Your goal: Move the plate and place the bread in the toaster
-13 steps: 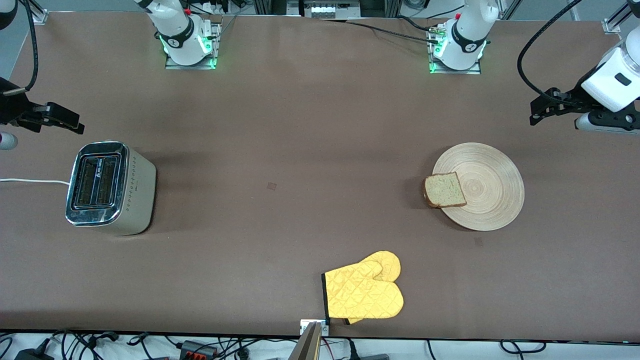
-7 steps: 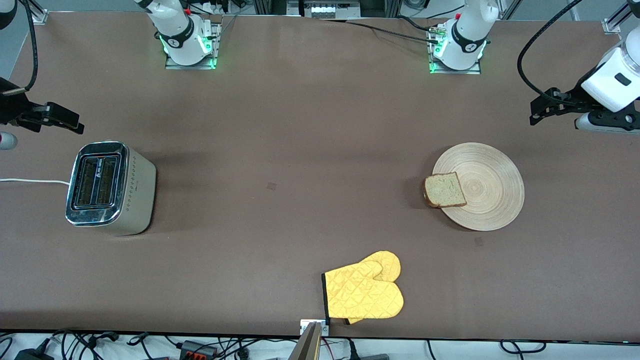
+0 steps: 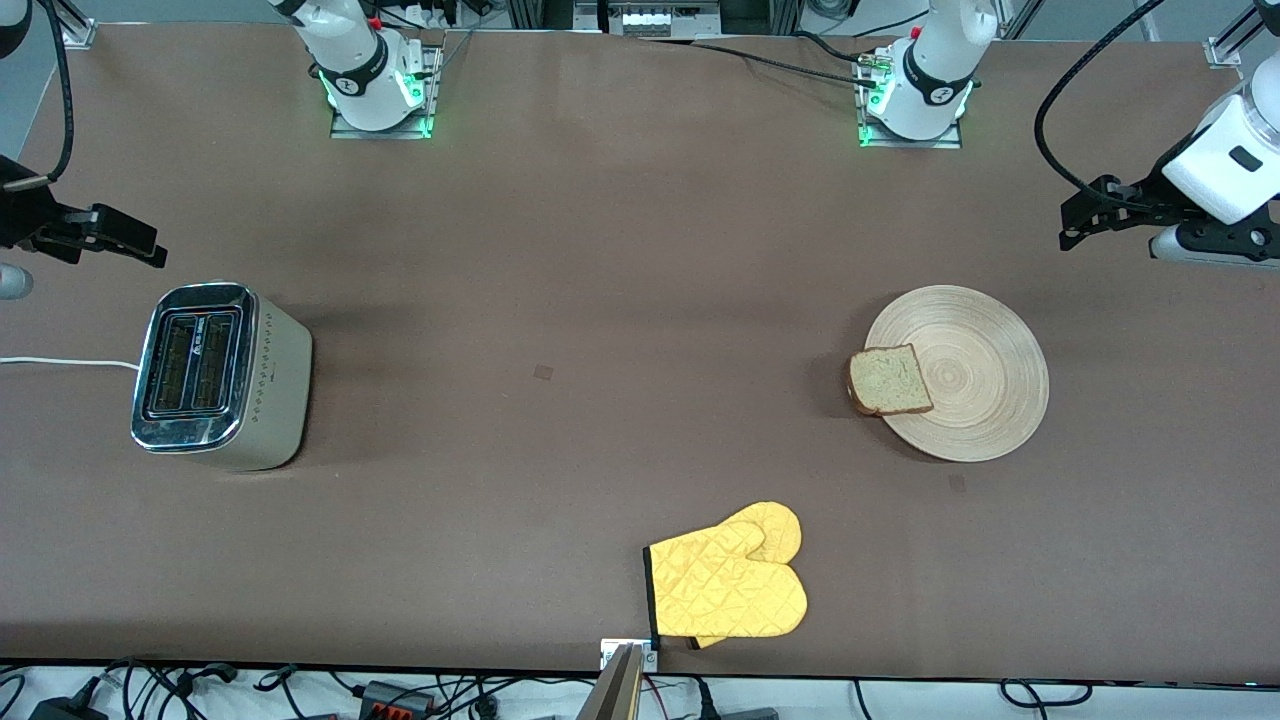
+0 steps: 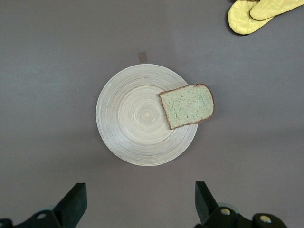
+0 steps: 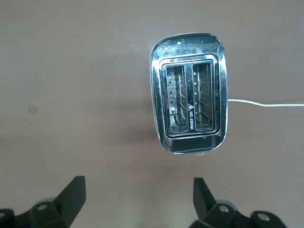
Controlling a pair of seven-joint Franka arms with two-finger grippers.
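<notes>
The light-wood plate lies toward the left arm's end of the table. The bread rests on its rim toward the table's middle, partly overhanging; both also show in the left wrist view, plate and bread. The toaster stands toward the right arm's end, both slots empty, also in the right wrist view. My left gripper hangs open and empty in the air, above the table by the plate. My right gripper hangs open and empty, above the table by the toaster.
A yellow oven mitt lies near the table's front edge at the middle, also in the left wrist view. The toaster's white cord runs off the table's end.
</notes>
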